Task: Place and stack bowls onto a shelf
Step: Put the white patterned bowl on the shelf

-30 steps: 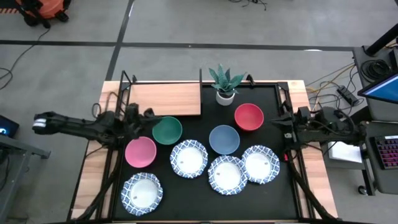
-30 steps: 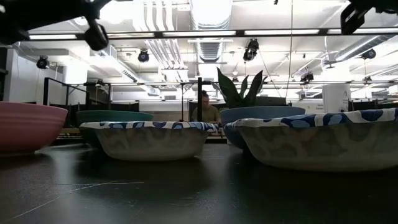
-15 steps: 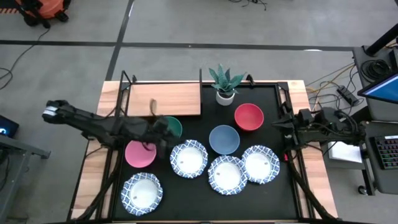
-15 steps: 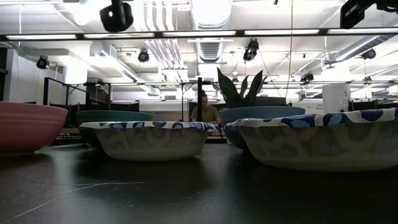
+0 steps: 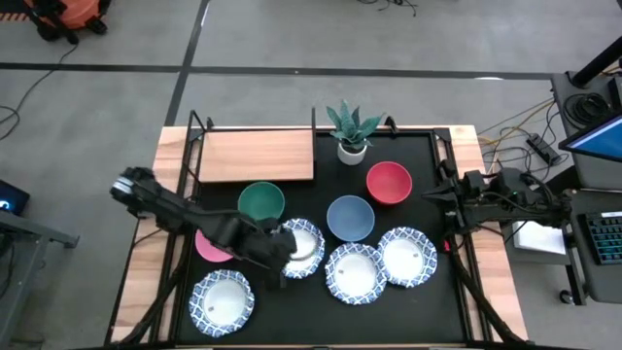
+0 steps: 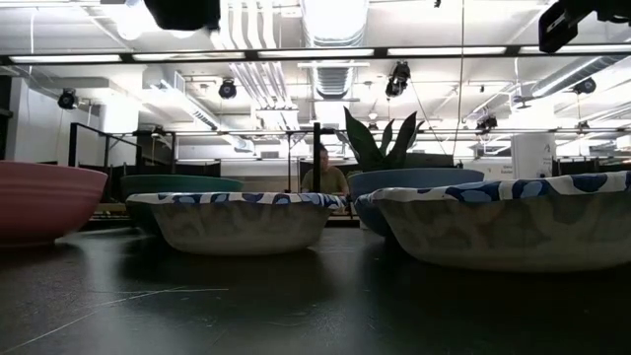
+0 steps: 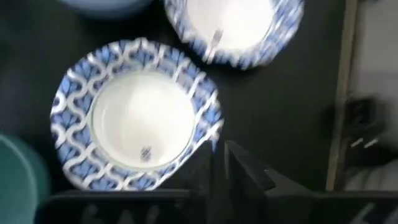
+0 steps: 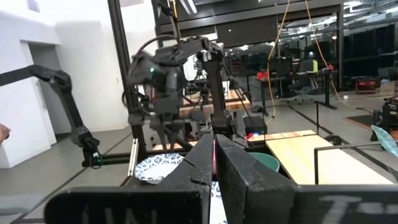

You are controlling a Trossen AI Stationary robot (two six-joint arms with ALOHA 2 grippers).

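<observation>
Eight small round bowls rest on the black tabletop [image 5: 428, 301]; none is on the shelf. The light-wood shelf board [image 5: 258, 156] on its thin black frame stands at the far left corner. The plain green bowl [image 5: 260, 202] sits just in front of the shelf, the plain pink bowl [image 5: 207, 246] nearer the left edge and partly covered by the left arm, the plain blue bowl [image 5: 351, 217] near the centre, and the plain red bowl [image 5: 389, 182] beyond it toward the right edge. Three white bowls with blue-and-white patterned rims form a row: one [image 5: 303, 245] under the left arm's end, one [image 5: 356, 273] beside it, and one [image 5: 407, 257] toward the right edge. A fourth patterned bowl [image 5: 222, 302] lies near the front left corner.

The left gripper [image 5: 275, 251] hovers over the first patterned bowl's rim; whether its fingers are parted cannot be told. The right gripper [image 5: 434, 197] waits at the right edge, fingers closed, holding nothing.
</observation>
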